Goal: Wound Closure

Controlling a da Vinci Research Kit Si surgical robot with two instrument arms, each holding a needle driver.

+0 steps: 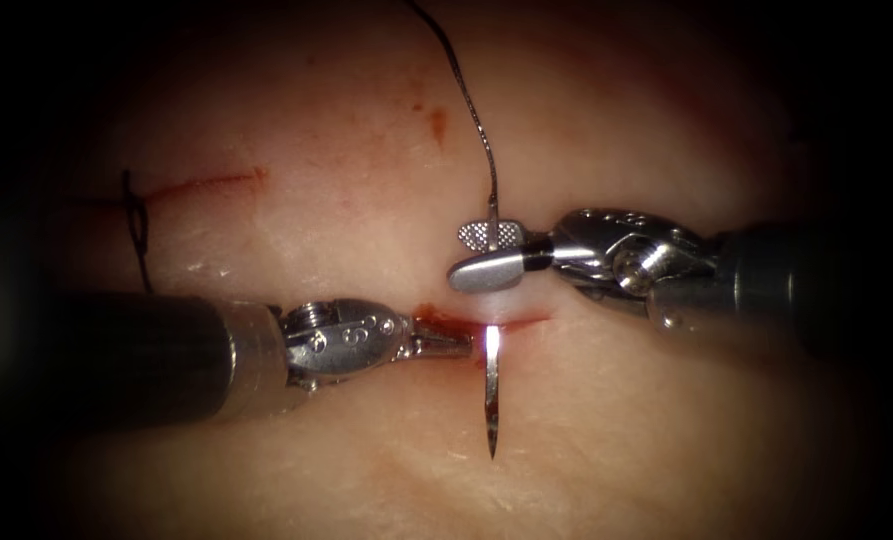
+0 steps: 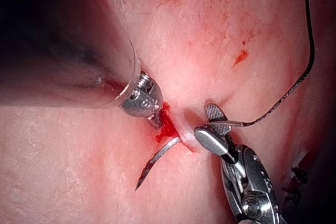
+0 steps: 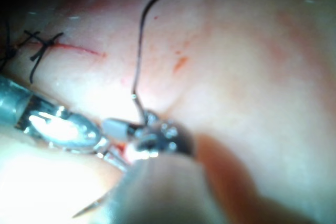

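Dark thread forms a tied stitch [image 1: 136, 222] on the tissue [image 1: 296, 120] at the far left of the endoscope view, above and behind the left arm's shaft; a thin red line [image 1: 211, 183] runs rightward from it. The stitch also shows in the right wrist view [image 3: 39, 45].

Left hand [image 1: 444, 342]: enters from the left and lies along the cut [image 1: 466, 325], its tip buried in red fluid [image 1: 431, 318] at the wound edge. The tip meets the needle [image 1: 491, 395] where the needle leaves the tissue. The jaws appear closed beside the needle at that point without holding it, though the fluid and glare obscure the contact. In the left wrist view the same tip [image 2: 156, 121] sits in the fluid just beside the needle body [image 2: 157, 160].

Needle: the pointed half is exposed, running from the cut toward the viewer, point lying free on the tissue surface. The middle of the curve is in the tissue, and the tail end sticks out between the right hand's jaws.

Right hand [image 1: 486, 252]: enters from the right, just above the cut and beyond the left hand's tip. Its jaws hold the needle's tail end. The thread [image 1: 471, 110] passes up between them and leaves the top of the view.
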